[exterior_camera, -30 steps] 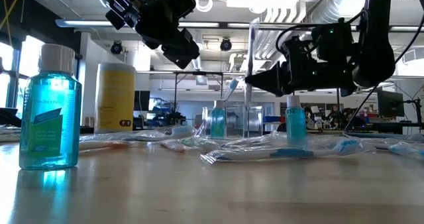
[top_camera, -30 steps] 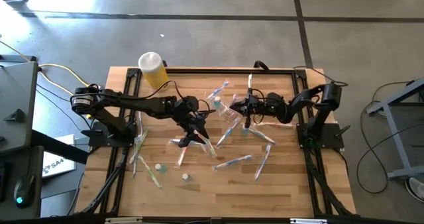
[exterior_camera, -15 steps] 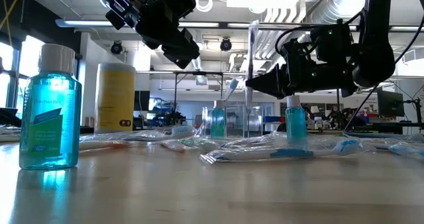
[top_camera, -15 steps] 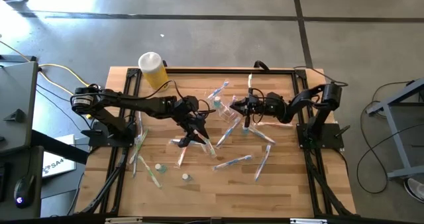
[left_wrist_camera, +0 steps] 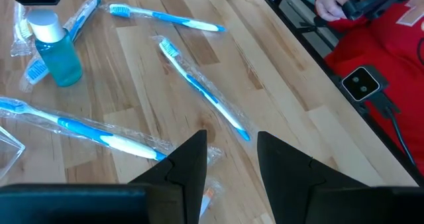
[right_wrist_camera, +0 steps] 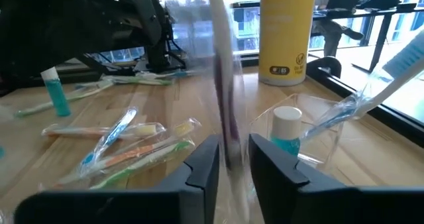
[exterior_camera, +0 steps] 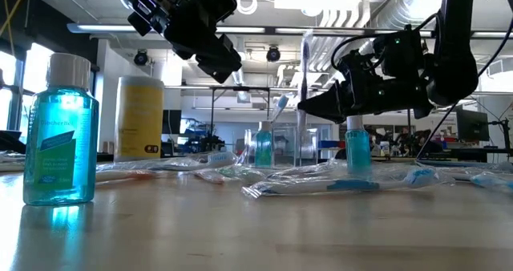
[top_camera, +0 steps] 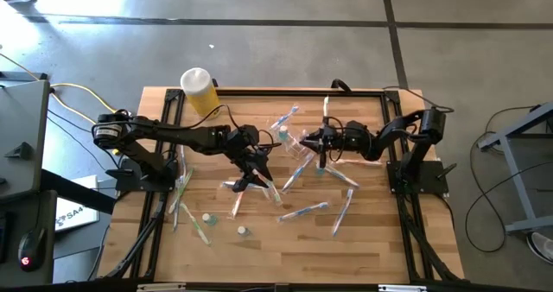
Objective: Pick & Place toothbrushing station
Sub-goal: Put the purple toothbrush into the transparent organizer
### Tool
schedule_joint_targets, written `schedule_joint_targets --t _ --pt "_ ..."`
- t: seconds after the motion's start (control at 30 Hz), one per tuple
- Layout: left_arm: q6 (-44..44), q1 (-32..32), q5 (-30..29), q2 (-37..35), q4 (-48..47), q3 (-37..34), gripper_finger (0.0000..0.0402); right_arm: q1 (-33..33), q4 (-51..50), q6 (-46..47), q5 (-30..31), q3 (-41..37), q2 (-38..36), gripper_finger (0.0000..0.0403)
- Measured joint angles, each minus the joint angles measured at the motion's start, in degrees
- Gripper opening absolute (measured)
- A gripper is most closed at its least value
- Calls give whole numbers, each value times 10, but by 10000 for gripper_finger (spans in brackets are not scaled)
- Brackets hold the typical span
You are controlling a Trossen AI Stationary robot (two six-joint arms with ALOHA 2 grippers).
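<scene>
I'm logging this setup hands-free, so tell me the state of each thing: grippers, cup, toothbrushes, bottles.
left gripper: open, empty, raised over the table.
right gripper: at the upright toothbrush.
upright toothbrush: vertical, wrapped.
holder cup: upright, holding a bottle and a toothbrush.
small bottle: upright in the cup, capped.
leaning toothbrush: tilted out of the cup.
yellow cylinder: upright, capped.
loose toothbrushes: lying flat, wrapped.

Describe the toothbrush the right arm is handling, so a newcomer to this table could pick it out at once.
Start at the yellow cylinder at the table's far edge, then move across to the right gripper near the middle. Between its jaws stands a wrapped toothbrush, beside the clear holder cup. Unlike the other toothbrushes, which lie flat on the wood or lean in the cup, this one points straight up.
</scene>
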Motion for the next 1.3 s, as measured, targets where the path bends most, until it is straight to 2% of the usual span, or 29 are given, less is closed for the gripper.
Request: schedule_joint_targets --t 0.4,0.77,1.0,1.17,1.3 --pt "0 0 0 0 0 0 129 0 4 -1 0 0 0 166" --pt "0 0 0 0 0 0 129 -1 41 -17 2 0 -22 200" --pt "0 0 -14 0 -1 0 129 -1 14 -36 2 0 -103 201" --pt "0 0 -17 0 -3 0 129 0 -75 -39 -1 0 -200 201" --pt "-1 0 -17 0 -17 0 129 4 -189 -39 -20 0 -297 201"
